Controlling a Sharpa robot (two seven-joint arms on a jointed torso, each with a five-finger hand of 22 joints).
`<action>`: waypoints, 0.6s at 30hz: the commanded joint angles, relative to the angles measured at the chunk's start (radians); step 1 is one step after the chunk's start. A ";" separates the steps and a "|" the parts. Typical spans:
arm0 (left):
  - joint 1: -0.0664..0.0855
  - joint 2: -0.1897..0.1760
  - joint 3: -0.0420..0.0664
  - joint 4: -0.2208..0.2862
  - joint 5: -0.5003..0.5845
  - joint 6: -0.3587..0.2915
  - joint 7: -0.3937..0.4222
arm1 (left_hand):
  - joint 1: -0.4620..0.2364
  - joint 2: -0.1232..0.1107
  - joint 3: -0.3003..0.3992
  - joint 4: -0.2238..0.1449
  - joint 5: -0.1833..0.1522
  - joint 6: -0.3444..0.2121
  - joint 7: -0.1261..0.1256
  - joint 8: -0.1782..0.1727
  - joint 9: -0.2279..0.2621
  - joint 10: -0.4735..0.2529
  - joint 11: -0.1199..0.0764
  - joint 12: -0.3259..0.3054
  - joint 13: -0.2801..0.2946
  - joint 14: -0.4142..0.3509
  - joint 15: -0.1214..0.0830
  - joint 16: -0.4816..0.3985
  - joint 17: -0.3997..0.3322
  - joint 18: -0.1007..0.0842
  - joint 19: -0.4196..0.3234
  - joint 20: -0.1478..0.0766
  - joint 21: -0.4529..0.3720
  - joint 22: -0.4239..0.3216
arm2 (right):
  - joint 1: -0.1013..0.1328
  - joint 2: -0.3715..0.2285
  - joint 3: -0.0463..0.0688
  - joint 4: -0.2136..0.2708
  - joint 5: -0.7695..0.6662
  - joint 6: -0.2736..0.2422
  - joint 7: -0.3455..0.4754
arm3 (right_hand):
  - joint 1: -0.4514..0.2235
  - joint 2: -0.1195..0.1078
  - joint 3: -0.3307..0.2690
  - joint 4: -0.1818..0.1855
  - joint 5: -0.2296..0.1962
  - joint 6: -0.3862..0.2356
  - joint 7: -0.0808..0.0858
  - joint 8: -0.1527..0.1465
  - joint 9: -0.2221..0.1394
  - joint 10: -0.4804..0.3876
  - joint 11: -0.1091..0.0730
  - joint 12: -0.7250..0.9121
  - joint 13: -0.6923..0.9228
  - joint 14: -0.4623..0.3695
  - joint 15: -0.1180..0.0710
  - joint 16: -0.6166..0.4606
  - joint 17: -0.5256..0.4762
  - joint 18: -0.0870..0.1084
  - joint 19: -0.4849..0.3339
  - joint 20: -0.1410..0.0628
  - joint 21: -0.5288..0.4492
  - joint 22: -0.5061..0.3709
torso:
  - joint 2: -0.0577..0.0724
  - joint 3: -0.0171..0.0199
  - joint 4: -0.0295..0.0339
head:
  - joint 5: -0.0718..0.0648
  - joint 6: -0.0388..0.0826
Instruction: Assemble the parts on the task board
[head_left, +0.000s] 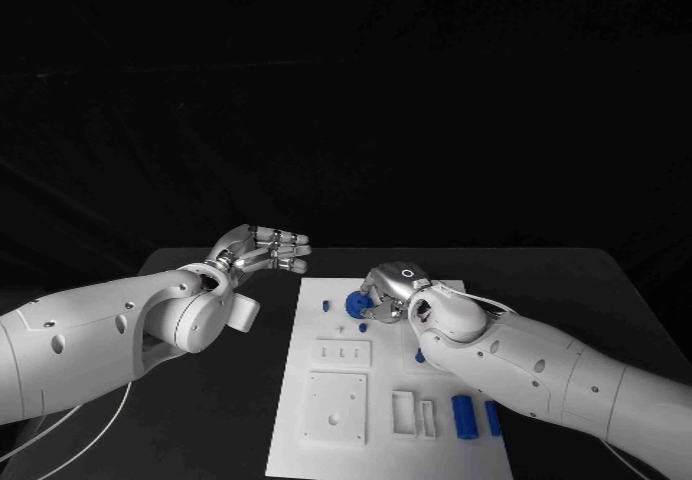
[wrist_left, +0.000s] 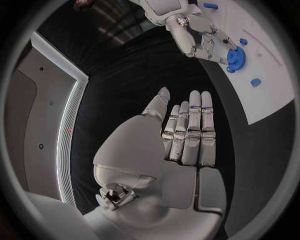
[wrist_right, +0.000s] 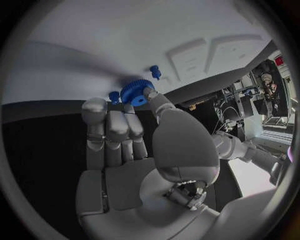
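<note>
we've got the right hand (head_left: 387, 293) at the far end of the task board (head_left: 329, 440), fingertips on the blue gear (wrist_right: 137, 92) — thumb on its toothed rim, other fingers stretched alongside. it reads as a light pinch or a steadying touch; we can't tell whether the gear is lifted or already sitting on its post. our guess is we're seating or turning it, hence the shallow fingertip contact rather than a full wrap. a small blue peg (wrist_right: 155, 72) stands on the board just beside the gear, and another blue part (head_left: 327, 306) sits at about 9 o'clock from the hand, so the fingers have little slack on that side. the left hand (head_left: 264, 249) is off the board at about 10 o'clock from its far corner, over the black table (head_left: 202, 420), flat and spread with nothing in it — parked clear, we think, to keep the board's left edge open. the near half of the board holds white recessed blocks (head_left: 343, 353) and two blue cylinders (head_left: 463, 415) at roughly 4 o'clock, partly under the right forearm. the gear sits near the board's far edge, so a slip outward could send it onto the table. the most open room is to the board's left.
</note>
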 joint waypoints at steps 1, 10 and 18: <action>0.001 0.004 0.001 0.000 -0.004 0.016 0.005 | -0.006 -0.002 0.000 -0.005 0.003 -0.007 0.001 -0.003 -0.001 -0.007 0.003 0.005 0.002 -0.001 0.006 0.001 -0.001 -0.009 -0.003 0.004 0.006 -0.001 | -0.002 0.005 -0.002 -0.008 -0.030 -0.020 -0.020 | 0.000 -0.013 0.012 0.005 -0.012 0.004 -0.002 0.005 0.002 0.004 0.000 -0.006 -0.002 -0.002 -0.004 -0.003 -0.002 -0.005 0.056 -0.005 0.003 0.082 | 0.000 0.0005 -0.0012 | 0.004 0.003; 0.001 0.007 0.001 -0.002 -0.004 0.018 0.003 | -0.006 -0.002 0.000 -0.005 0.003 -0.007 0.001 -0.003 -0.001 -0.007 0.003 0.005 0.002 -0.001 0.006 0.001 -0.001 -0.009 -0.003 0.004 0.006 -0.001 | -0.002 0.016 -0.003 -0.017 -0.036 -0.026 -0.033 | 0.001 -0.018 0.019 0.009 -0.020 0.003 -0.002 0.005 0.002 0.004 0.001 -0.007 -0.003 -0.002 -0.004 -0.005 -0.005 -0.005 0.056 -0.005 0.004 0.083 | 0.000 0.0018 -0.0015 | 0.004 0.004; 0.001 0.007 0.001 -0.002 -0.004 0.021 0.001 | -0.006 -0.002 0.000 -0.005 0.003 -0.007 0.001 -0.003 -0.001 -0.007 0.003 0.005 0.002 -0.001 0.006 0.001 -0.001 -0.009 -0.003 0.004 0.006 -0.001 | -0.002 0.020 -0.003 -0.024 -0.039 -0.019 -0.044 | 0.002 -0.026 0.026 0.014 -0.036 -0.005 0.001 0.005 0.001 0.000 0.002 -0.015 -0.009 -0.003 -0.003 -0.009 -0.010 -0.005 0.056 -0.004 -0.003 0.081 | 0.000 0.0009 -0.0030 | 0.003 0.004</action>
